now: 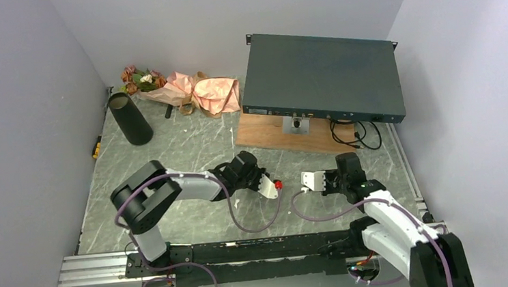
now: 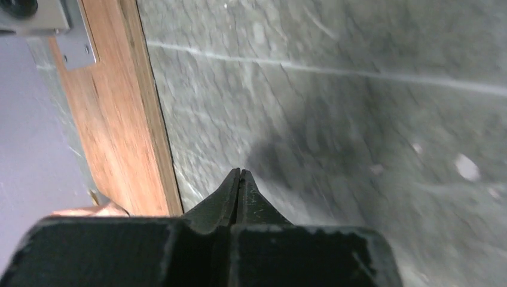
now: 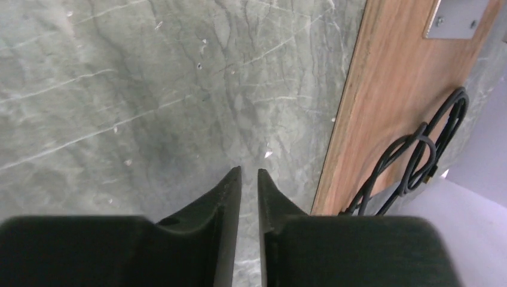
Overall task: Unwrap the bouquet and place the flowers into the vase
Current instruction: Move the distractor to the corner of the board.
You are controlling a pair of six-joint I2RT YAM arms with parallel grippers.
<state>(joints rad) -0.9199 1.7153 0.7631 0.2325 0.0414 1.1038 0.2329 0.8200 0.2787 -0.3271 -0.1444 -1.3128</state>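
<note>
Bouquet [image 1: 178, 88] lay on the bench [image 1: 190, 148] at the back wall, just left of the dark grey rack box [image 1: 321, 76], lying flat in its crinkled salmon-pink paper. The flowers [image 1: 140, 78] showed at the end of the wrap farthest from the rack box: pink and rust heads with green leaves.

Vase [image 1: 131, 118]: black tube, standing with its mouth up, farther left of the rack box than the bouquet and just beside the flower heads. Whether it touched them could not be told.

Rack box sat raised over a wooden board [image 1: 271, 132]. Black cables [image 1: 350, 134] were coiled at the board's right end, under the box's front edge.

Left hand [image 1: 268, 185]: low over bare bench on the near side of the rack box, below its left corner. Clenched, fingers pressed tip to tip, nothing between them (left wrist view).

Right hand [image 1: 309, 180]: also on the near side of the rack box, below its middle, tips pointing toward the left hand and near it. Almost clenched; a narrow slit remained between the fingers [image 3: 230, 197], with nothing in it.

Both hands were well apart from bouquet and vase.
</note>
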